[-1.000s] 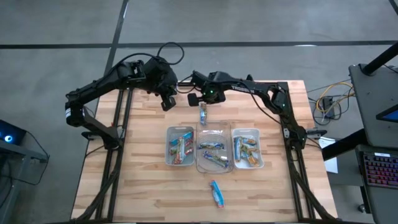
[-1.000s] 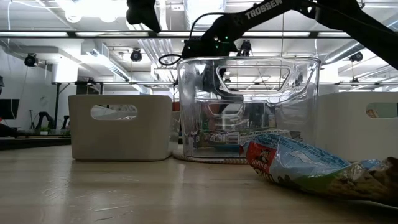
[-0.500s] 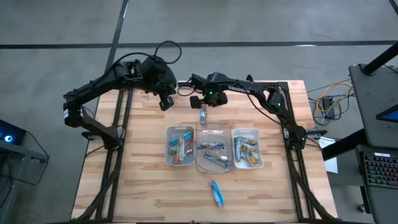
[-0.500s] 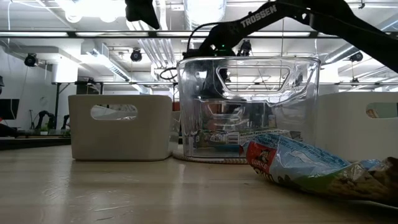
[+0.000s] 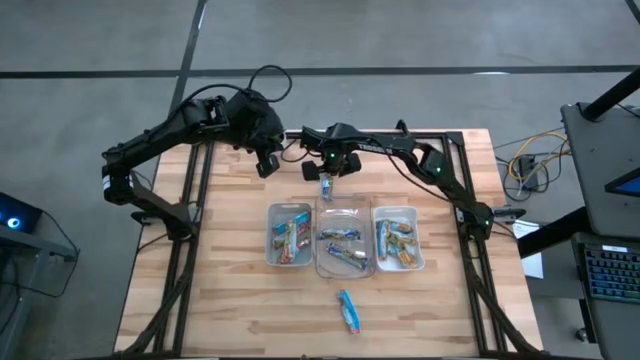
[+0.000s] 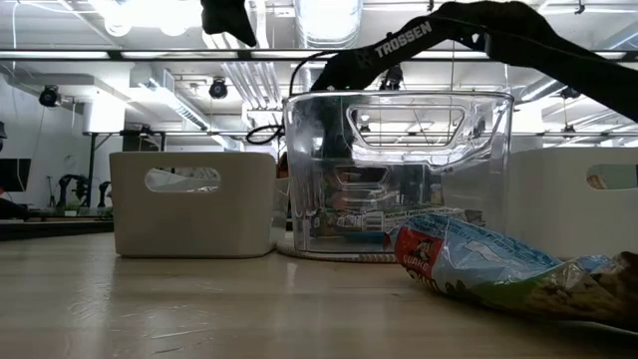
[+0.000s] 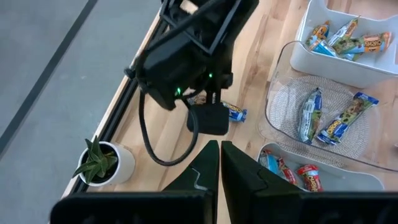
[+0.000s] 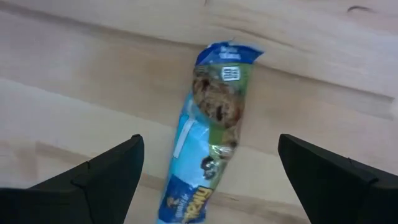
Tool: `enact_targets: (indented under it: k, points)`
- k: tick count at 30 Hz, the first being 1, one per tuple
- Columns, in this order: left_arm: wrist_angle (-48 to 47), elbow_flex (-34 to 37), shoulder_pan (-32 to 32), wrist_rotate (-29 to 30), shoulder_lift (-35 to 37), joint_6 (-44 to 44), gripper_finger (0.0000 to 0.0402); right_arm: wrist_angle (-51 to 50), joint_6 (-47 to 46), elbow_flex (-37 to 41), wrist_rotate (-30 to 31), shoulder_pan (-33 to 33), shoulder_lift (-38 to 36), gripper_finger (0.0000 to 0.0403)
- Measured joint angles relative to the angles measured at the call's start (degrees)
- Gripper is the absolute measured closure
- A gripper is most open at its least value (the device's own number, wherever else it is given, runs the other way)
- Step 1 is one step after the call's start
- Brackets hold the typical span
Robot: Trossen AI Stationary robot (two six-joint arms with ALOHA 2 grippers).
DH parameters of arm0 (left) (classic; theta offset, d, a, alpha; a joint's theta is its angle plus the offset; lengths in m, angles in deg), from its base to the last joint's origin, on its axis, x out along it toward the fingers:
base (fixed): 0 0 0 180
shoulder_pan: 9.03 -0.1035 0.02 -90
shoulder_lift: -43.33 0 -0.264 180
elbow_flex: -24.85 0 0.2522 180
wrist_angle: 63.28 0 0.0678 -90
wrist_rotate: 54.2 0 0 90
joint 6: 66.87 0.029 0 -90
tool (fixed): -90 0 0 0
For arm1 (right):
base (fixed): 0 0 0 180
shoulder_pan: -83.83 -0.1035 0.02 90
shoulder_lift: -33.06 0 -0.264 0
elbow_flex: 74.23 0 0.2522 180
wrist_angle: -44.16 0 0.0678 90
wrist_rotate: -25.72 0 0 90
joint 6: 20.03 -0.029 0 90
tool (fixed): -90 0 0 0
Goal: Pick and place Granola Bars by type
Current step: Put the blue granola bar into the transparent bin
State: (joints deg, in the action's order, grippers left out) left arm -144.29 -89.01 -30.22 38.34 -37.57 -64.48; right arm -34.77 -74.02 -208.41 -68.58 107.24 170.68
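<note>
A blue-wrapped granola bar (image 8: 211,134) lies flat on the wood at the table's far side, just beyond the clear tray (image 5: 343,262). My right gripper (image 5: 327,170) hangs over it, pointing down and open, one finger (image 8: 106,174) on each side of the bar, clear of it. My left gripper (image 5: 268,160) is raised over the far left of the table, shut and empty (image 7: 219,155). A second blue bar (image 5: 348,310) lies near the front edge. Several bars fill the left tray (image 5: 272,235), the clear tray and the right tray (image 5: 418,240).
A small white pot with a green plant (image 7: 102,163) stands at the table's far edge, left of the right gripper. In the low view the front bar (image 6: 498,264) lies close to the camera before the clear tray (image 6: 399,170). Bare wood lies left and right of the trays.
My right gripper has come down toward the blue bar at the far side of the table and stays open. The bar has not moved.
</note>
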Motion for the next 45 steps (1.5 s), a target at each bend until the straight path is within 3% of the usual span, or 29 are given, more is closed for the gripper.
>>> enact_targets:
  k: [8, 35, 45]
  points:
    - [0.05, 0.0, 0.0, -0.02, 0.0, -0.8, 0.0401, -6.6, 1.94, -4.73, 3.09, 0.0, 3.04, 0.0046]
    - [2.71, 0.0, 0.0, -0.15, 0.0, -2.67, 0.0401, -5.52, 3.15, -2.45, 4.38, -0.43, 3.44, 0.0046]
    - [3.18, 0.02, 0.0, -0.2, 0.0, -3.08, 0.0401, -13.36, 7.67, -0.64, 8.29, -0.65, 3.22, 0.0046]
